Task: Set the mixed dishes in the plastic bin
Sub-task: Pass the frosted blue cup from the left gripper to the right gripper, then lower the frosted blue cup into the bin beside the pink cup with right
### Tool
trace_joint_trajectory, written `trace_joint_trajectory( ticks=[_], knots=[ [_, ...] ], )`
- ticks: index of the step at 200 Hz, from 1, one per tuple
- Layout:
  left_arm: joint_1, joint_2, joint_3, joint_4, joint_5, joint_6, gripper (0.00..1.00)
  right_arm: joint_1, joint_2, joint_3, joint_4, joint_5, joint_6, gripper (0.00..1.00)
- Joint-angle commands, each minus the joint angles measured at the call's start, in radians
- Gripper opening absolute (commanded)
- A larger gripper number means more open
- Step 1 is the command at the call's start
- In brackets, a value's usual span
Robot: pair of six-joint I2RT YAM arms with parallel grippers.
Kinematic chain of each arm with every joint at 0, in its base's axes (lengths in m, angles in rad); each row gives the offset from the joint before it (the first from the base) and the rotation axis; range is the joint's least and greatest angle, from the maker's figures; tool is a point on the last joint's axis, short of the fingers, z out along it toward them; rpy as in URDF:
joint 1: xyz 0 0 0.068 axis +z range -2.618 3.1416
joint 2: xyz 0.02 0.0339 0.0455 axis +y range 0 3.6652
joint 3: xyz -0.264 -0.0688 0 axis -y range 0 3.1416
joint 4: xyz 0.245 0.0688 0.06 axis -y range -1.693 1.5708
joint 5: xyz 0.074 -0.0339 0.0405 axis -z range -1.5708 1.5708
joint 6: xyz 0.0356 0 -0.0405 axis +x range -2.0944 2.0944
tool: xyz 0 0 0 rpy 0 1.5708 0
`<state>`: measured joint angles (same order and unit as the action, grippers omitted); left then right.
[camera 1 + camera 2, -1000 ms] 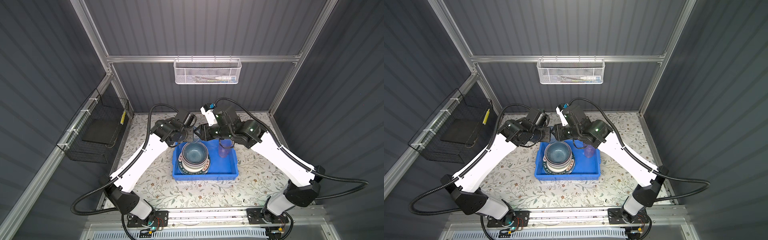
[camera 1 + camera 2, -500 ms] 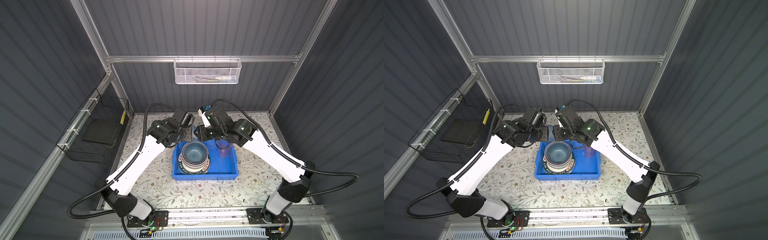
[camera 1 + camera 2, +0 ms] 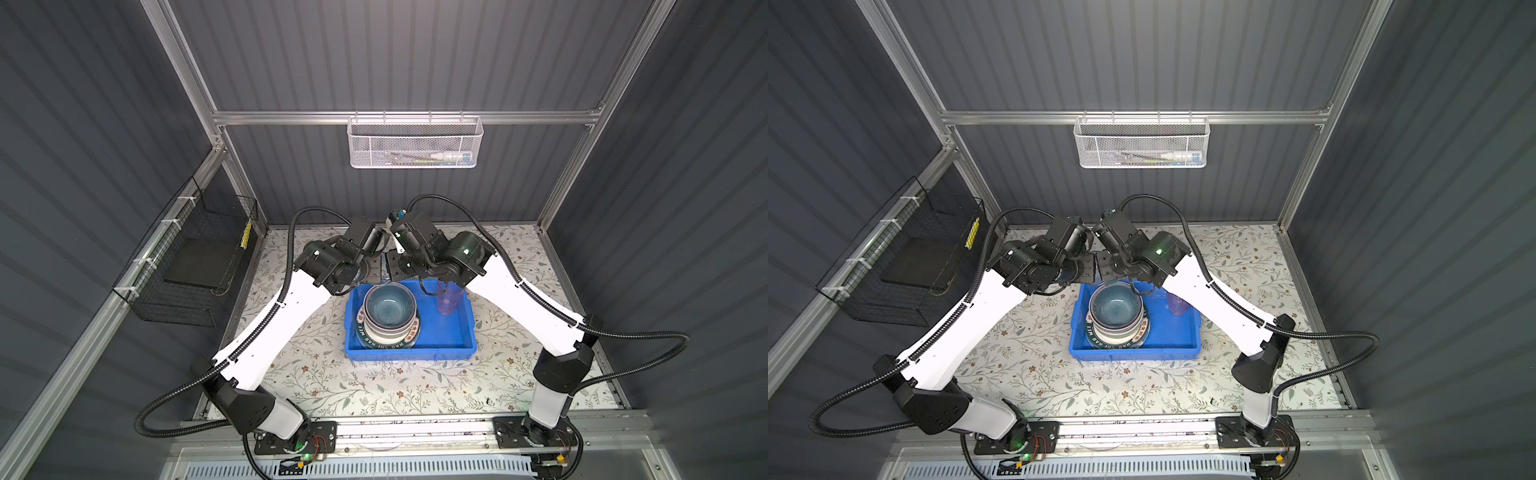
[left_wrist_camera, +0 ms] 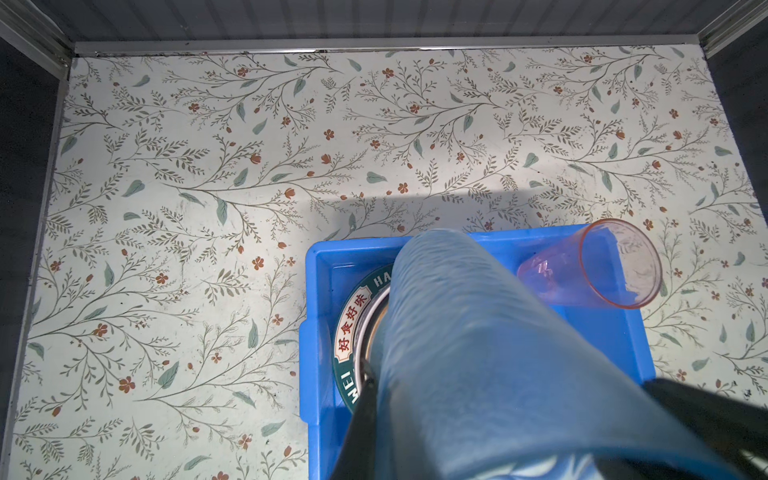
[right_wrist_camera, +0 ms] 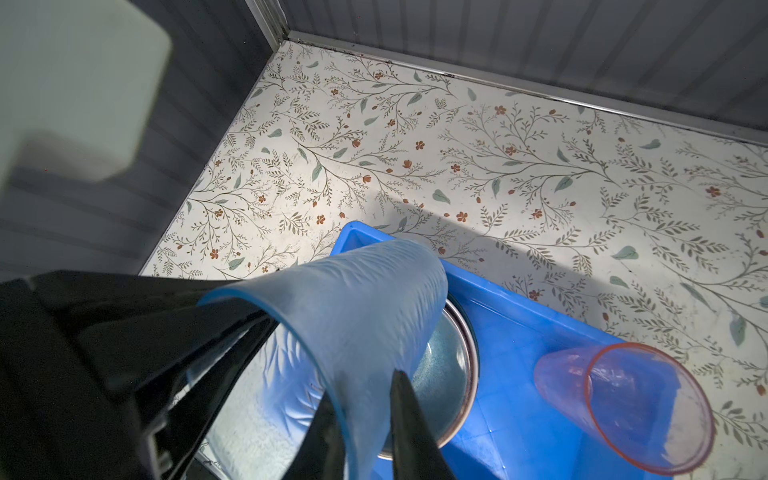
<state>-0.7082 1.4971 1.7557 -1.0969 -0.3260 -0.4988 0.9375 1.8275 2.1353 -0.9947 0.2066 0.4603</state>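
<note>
Nearest the camera, both arms are rooted on the rail (image 3: 415, 428) along the table's front edge, the left arm (image 3: 280, 328) at the left end and the right arm (image 3: 536, 309) at the right. Each white link slants up and inward over the floral table (image 3: 332, 382), so the pair form an arch whose wrists bend down and meet head to head. Under that arch the plastic bin (image 3: 409, 354) sits mid-table. In its left half a dark-blue bowl (image 3: 390, 307) tops a nest of bowls on the plate with the dark lettered rim (image 3: 384, 343). The pink tumbler (image 3: 448, 300) stands upright in the bin's far right corner. Over the bin's far edge, left of its middle, the left gripper (image 3: 375, 268) and the right gripper (image 5: 363, 415) face each other, almost touching. The blue tumbler (image 4: 478, 353) is tilted in the air between them, above the stack. The left gripper is closed tight on the tumbler's wall near its mouth. The right gripper's jaws stand close together astride the rim at another spot, one inside the mouth and one outside; whether they press the wall cannot be told. Farther off, a black wire basket (image 3: 195, 266) hangs on the left wall and a white mesh basket (image 3: 415, 143) on the back wall.
</note>
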Motion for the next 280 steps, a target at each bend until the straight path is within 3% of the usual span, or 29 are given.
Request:
trace_joint_trajectory(
  ticks=[1,78,158,193,224,249,280],
  knots=[
    [-0.008,-0.062,-0.001,0.048,0.094,0.011,0.0,-0.025,0.026,0.01,-0.051,0.038,0.018,0.02],
    [-0.008,-0.106,-0.041,0.063,0.203,0.018,0.15,-0.025,0.004,0.002,-0.047,0.006,0.001,0.0],
    [-0.008,-0.187,-0.104,0.141,0.213,-0.006,0.22,-0.037,-0.047,-0.026,-0.059,0.004,-0.024,0.0],
    [-0.008,-0.281,-0.174,0.232,0.246,-0.015,0.42,-0.05,-0.097,-0.037,-0.098,0.005,-0.044,0.0],
    [-0.008,-0.335,-0.212,0.254,0.235,-0.005,0.53,-0.061,-0.161,-0.074,-0.135,-0.001,-0.068,0.0],
    [-0.008,-0.364,-0.26,0.259,0.217,0.007,0.72,-0.068,-0.215,-0.108,-0.202,0.019,-0.084,0.0],
    [-0.007,-0.389,-0.332,0.273,0.172,-0.006,0.8,-0.075,-0.278,-0.176,-0.306,0.062,-0.059,0.0]
  ],
)
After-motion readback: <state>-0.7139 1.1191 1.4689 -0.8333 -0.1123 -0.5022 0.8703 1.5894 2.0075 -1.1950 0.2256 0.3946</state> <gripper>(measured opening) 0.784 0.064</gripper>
